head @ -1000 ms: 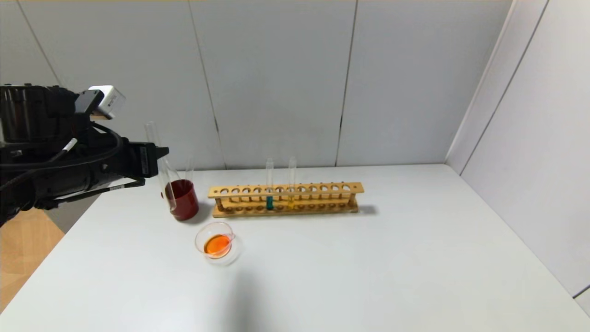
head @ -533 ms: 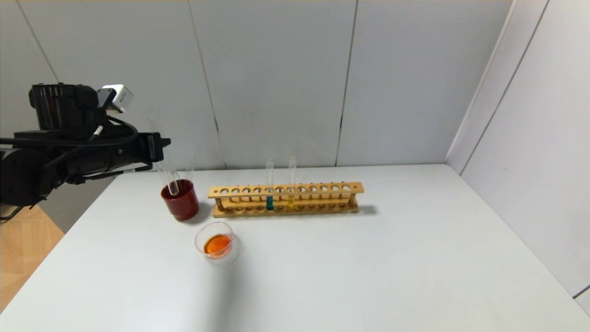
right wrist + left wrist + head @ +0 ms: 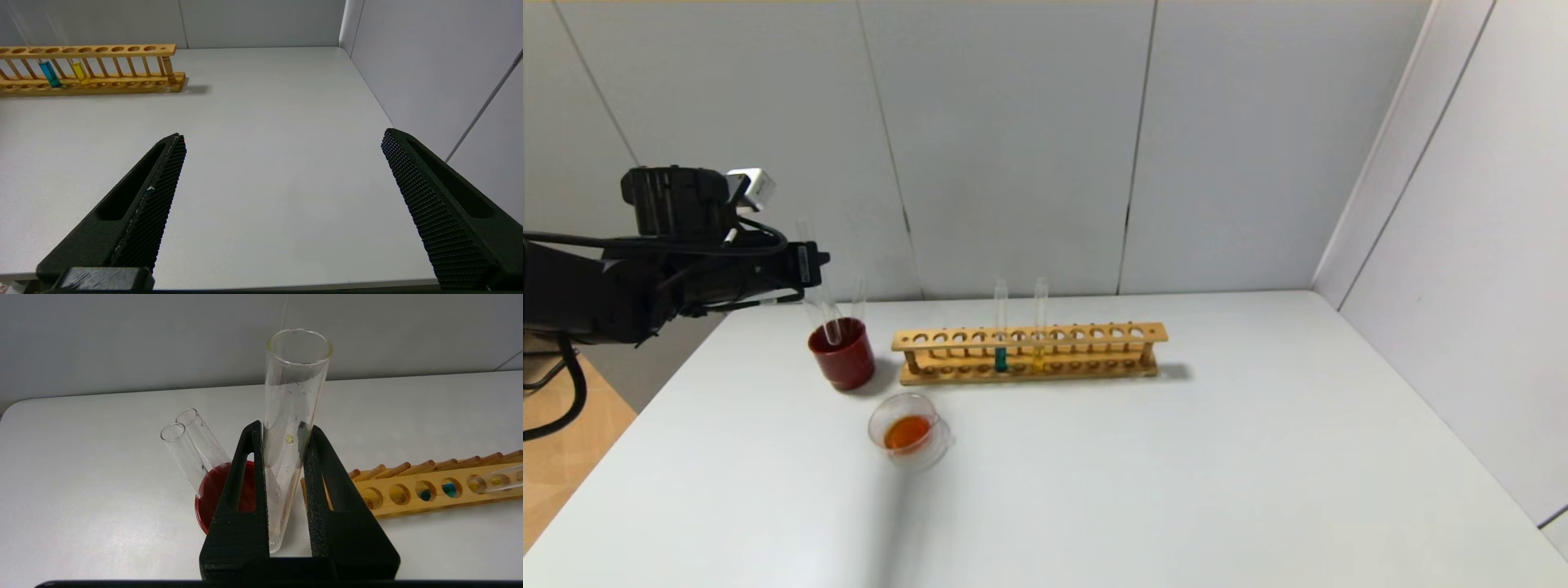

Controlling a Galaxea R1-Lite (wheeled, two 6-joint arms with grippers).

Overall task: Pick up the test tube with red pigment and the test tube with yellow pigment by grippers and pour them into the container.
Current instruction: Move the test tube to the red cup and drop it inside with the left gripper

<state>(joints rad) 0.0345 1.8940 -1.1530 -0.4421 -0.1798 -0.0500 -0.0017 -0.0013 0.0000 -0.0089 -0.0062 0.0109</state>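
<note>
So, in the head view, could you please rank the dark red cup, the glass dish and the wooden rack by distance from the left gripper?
1. Dark red cup, just below the left gripper.
2. Glass dish, nearer the robot.
3. Wooden rack, off to the right.

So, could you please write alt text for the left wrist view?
The left claw grips an upright, nearly empty glass test tube above a dark red cup holding two leaning empty tubes; a wooden rack lies beyond on the white table.

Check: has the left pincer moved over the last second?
Yes. The left pincer, shut on an empty clear glass test tube, moved away from the camera, over the dark red cup.
</note>
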